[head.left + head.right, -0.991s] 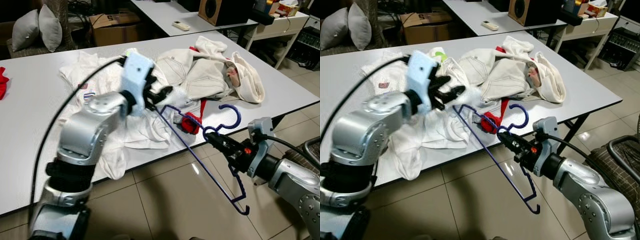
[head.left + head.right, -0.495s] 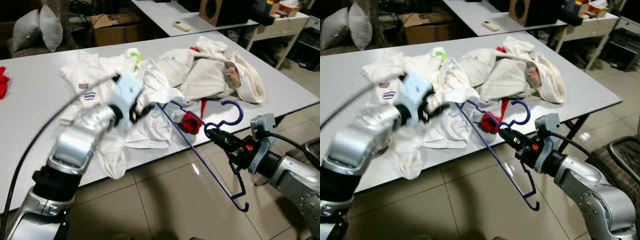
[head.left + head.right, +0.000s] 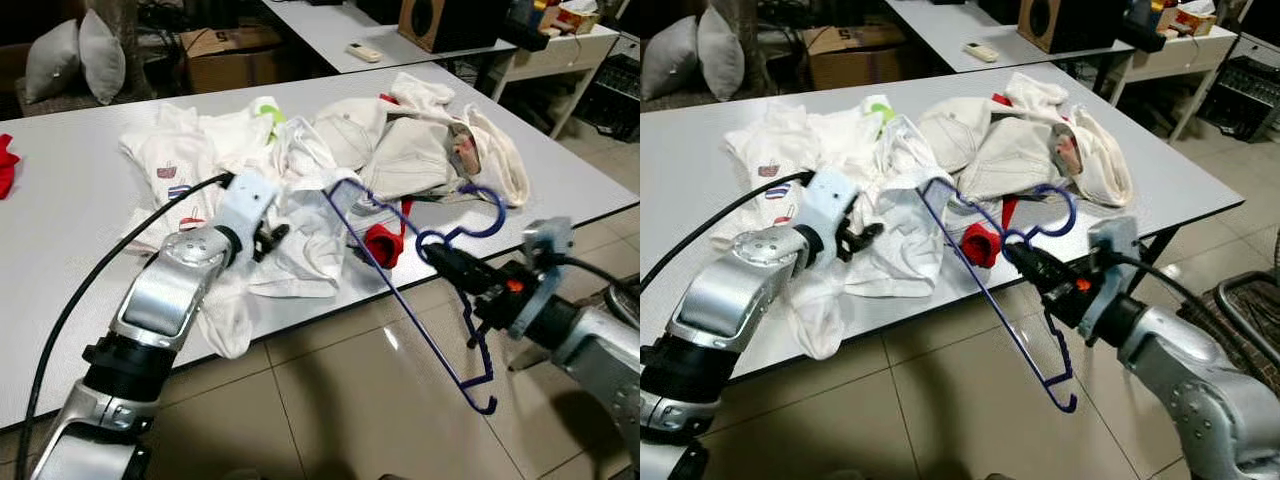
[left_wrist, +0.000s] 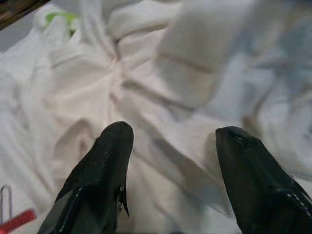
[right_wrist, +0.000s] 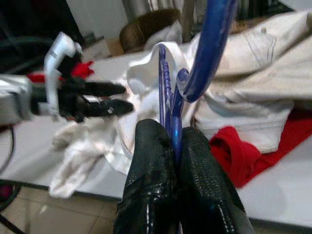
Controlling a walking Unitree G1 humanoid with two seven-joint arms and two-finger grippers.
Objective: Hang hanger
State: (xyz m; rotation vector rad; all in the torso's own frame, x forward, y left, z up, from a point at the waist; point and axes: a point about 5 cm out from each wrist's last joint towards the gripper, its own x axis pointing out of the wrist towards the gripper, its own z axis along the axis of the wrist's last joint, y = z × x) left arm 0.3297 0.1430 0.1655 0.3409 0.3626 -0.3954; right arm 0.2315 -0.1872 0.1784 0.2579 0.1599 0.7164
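A long white table [image 3: 60,230] carries a loose heap of white and cream garments [image 3: 300,170], soft and creased, with a small red cloth [image 3: 383,245] near its front edge, at about 4 o'clock from the heap's middle. The left gripper [image 3: 272,236] reaches over the near side of the heap, at roughly 7 o'clock from its middle; its two black fingers [image 4: 105,161] are spread wide apart, with only rumpled white fabric between them and nothing in their grasp. Whether the tips press into the cloth cannot be told. The right gripper [image 3: 1025,262], off the table's front edge at about 3 o'clock from the red cloth, has its fingers [image 5: 151,165] clamped tight on the blue hanger [image 3: 405,290], gripping at the neck just below the hook. The hanger is thin, glossy blue plastic with a notched bar. Its hook curls up and away toward the table at about 1 o'clock from the grip, one shoulder lies against white fabric in the heap at 10 o'clock, and its long bar slants from there down to 5 o'clock over the tiled floor [image 3: 330,400].
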